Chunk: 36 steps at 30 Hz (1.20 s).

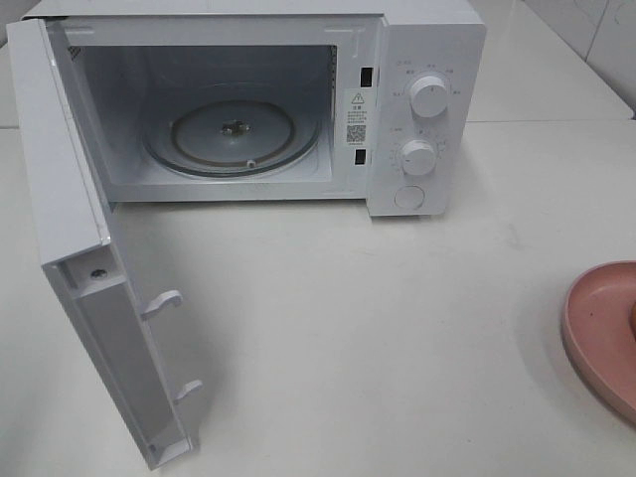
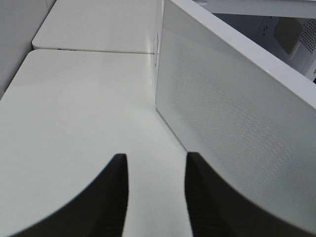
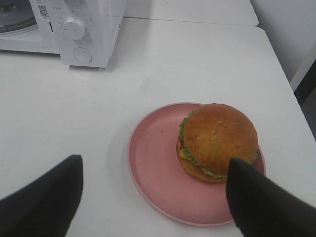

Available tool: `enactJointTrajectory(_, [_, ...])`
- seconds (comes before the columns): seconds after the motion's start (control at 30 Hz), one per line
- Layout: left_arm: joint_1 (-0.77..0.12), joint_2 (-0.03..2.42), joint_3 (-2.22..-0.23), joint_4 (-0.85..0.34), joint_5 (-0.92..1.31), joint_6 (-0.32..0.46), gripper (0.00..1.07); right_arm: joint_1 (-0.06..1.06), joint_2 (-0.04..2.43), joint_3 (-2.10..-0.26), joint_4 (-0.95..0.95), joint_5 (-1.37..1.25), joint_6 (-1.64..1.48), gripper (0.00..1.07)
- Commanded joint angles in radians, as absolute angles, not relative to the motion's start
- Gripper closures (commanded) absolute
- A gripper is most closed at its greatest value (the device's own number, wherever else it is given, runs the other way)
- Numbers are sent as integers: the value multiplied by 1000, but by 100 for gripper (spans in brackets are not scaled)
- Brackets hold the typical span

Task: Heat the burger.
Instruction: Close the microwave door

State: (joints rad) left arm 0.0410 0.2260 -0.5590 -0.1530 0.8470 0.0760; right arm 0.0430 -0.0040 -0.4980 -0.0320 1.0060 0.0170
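The burger, with a golden-brown bun and green lettuce, sits on the right part of a round pink plate in the right wrist view. My right gripper hovers above the plate's near side, open wide, one finger over the table and the other beside the burger. It touches nothing. In the high view only the left part of the plate shows, at the right edge. My left gripper is beside the outer face of the microwave door, its fingers apart and empty. Neither gripper appears in the high view.
The white microwave stands at the back of the white table. Its door is swung open toward the front left. Its glass turntable is bare. A table seam runs behind the microwave.
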Motion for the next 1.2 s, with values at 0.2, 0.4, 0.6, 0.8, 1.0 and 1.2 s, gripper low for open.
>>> enactJointTrajectory(0.2, [39,341,-532,-155,673,70,107,37,-30,-498,-34,994,16,31])
enactJointTrajectory(0.4, [39,376,-412,-154,455,114,107,37,-30,-498,-34,994,16,31])
enactJointTrajectory(0.6, [39,399,-322,-154,267,119,107,37,-30,-498,-34,994,16,31])
enactJointTrajectory(0.8, [39,439,-233,-151,23,119,107,37,-30,-498,-34,994,16,31])
enactJointTrajectory(1.0, [39,554,-187,-134,-162,119,107,37,-30,-498,-34,994,16,31])
enactJointTrajectory(1.2, [37,730,-187,-91,-317,107,107,37,-30,-498,-34,994,16,31])
